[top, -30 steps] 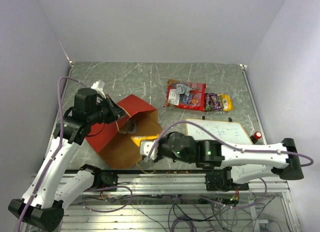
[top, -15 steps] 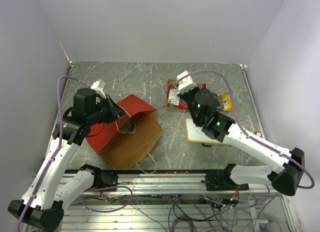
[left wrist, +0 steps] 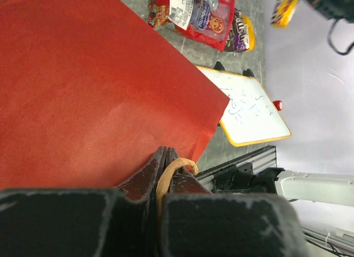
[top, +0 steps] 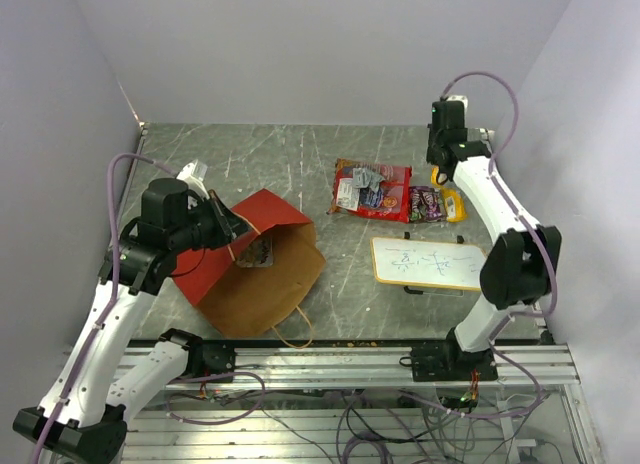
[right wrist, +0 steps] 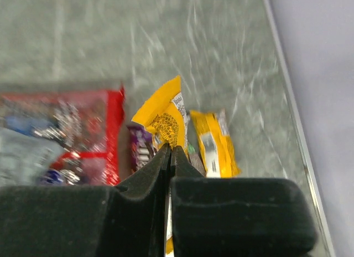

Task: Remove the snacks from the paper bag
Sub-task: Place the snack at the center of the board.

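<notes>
Yellow packet (right wrist: pixel 161 117): light, crinkly foil, slippery. Your right pincer (right wrist: pixel 169 153) is clenched on its crimped end, hanging it over the pile well right of the paper bag (top: pixel 250 274). Pinch the flat seams; the glossy bellies will likely slide. In that pile are a flat red bag (top: pixel 372 189), a purple packet (top: pixel 424 202) and a second yellow packet (top: pixel 453 205). The paper bag is tipped over on the marbled surface (top: pixel 250 164), mouth agape, with a dark shape (top: pixel 257 252) inside. The left pincer (left wrist: pixel 165 160) is clamped on its twisted handle (left wrist: pixel 177 164). The paper is stiff and probably creases easily.
</notes>
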Action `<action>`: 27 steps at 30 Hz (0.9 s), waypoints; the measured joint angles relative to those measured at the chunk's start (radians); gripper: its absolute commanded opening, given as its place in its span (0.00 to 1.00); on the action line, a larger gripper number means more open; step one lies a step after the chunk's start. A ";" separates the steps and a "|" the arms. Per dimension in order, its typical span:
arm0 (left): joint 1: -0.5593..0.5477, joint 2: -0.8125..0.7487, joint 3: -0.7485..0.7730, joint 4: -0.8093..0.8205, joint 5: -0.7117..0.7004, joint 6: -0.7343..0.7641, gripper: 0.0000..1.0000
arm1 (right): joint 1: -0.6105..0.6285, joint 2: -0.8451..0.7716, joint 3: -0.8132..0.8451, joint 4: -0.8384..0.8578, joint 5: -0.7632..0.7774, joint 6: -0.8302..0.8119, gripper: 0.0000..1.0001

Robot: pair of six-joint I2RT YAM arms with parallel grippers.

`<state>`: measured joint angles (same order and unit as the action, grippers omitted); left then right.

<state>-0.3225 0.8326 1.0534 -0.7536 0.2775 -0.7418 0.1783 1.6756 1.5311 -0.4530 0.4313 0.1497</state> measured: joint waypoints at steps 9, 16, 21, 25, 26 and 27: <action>0.000 -0.001 0.017 -0.007 0.000 0.005 0.07 | -0.052 0.095 -0.116 -0.051 0.002 -0.105 0.00; 0.000 -0.004 0.017 -0.008 0.000 0.006 0.07 | -0.138 0.121 -0.193 0.065 -0.040 -0.216 0.00; 0.000 0.000 0.017 -0.007 0.000 0.006 0.07 | -0.158 0.187 -0.187 0.114 -0.096 -0.256 0.00; 0.000 0.007 0.017 -0.008 0.000 0.011 0.07 | -0.157 0.241 -0.173 0.119 -0.134 -0.258 0.04; 0.000 0.008 0.017 -0.008 0.000 0.012 0.07 | -0.157 0.249 -0.166 0.114 -0.143 -0.255 0.08; 0.000 0.008 0.017 -0.008 0.000 0.012 0.07 | -0.158 0.256 -0.155 0.107 -0.154 -0.250 0.15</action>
<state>-0.3225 0.8406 1.0706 -0.7612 0.2779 -0.7300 0.0208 1.9312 1.3758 -0.3462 0.2775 -0.1001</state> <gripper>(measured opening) 0.075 0.031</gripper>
